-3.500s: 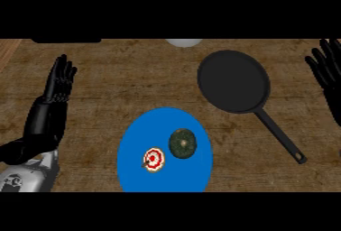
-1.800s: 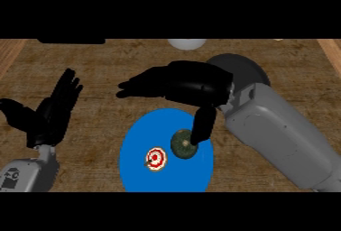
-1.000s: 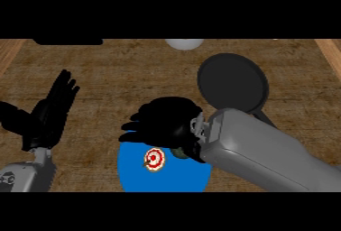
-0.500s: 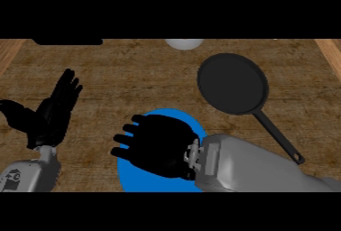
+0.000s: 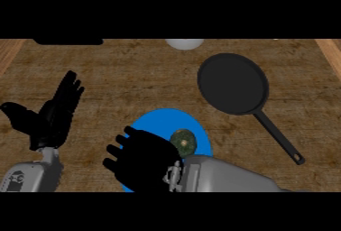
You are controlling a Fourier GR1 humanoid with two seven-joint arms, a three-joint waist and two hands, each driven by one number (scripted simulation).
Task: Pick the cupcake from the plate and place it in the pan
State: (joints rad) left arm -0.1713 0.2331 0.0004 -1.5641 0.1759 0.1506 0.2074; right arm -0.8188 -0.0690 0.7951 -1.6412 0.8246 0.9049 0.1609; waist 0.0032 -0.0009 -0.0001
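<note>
Moved left — right hand (image 5: 143,162) | fingers spread, empty | over plate (image 5: 193,122) | cupcake (image 5: 182,141) covered

Right hand (image 5: 143,160) now lower on the blue plate (image 5: 196,124), covering its left part; dark green squash (image 5: 182,140) uncovered again at plate's right; red-white item hidden beneath.

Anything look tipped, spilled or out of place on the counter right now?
Nothing stands out. The pan lies flat and empty, the dark round item sits on the blue plate, and the right hand covers the plate's left part.
</note>
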